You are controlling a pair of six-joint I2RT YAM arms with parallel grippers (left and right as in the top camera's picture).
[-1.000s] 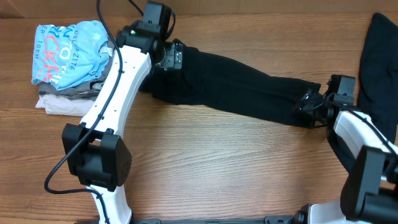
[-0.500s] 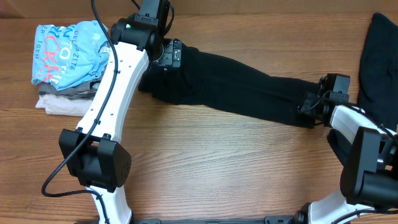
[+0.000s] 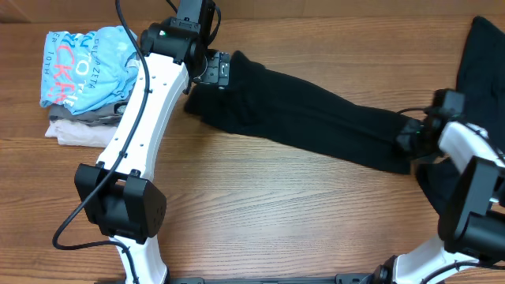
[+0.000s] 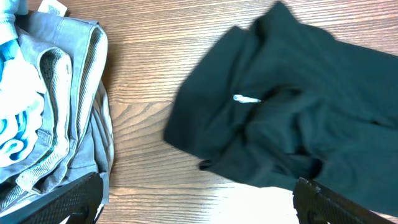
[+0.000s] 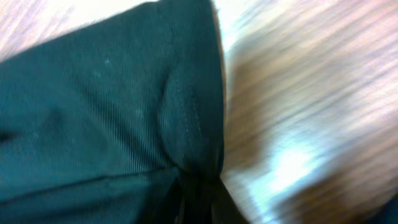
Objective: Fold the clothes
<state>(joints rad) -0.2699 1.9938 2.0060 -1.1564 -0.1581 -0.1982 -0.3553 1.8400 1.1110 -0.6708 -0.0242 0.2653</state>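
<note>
While right end effector (image 3: pixel 409 142) pinches seemingly ribbed black clothes (image 3: pixel 316 118) | left end effector (image 4: pixel 200 202) apart

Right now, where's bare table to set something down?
Bare table in front of the stretched black garment, between left arm and right arm; also behind it. Crowded: folded pile far left, second black garment right edge.

A: The long black cloth garment (image 3: pixel 316 126): matt, soft, finely ribbed; the brown wooden worktop (image 3: pixel 268 213): smooth, grained, faint sheen.
B: The white plastic arm casing (image 3: pixel 150 102) looks glossy; the grey folded cloth garment (image 4: pixel 68 93), matt.
</note>
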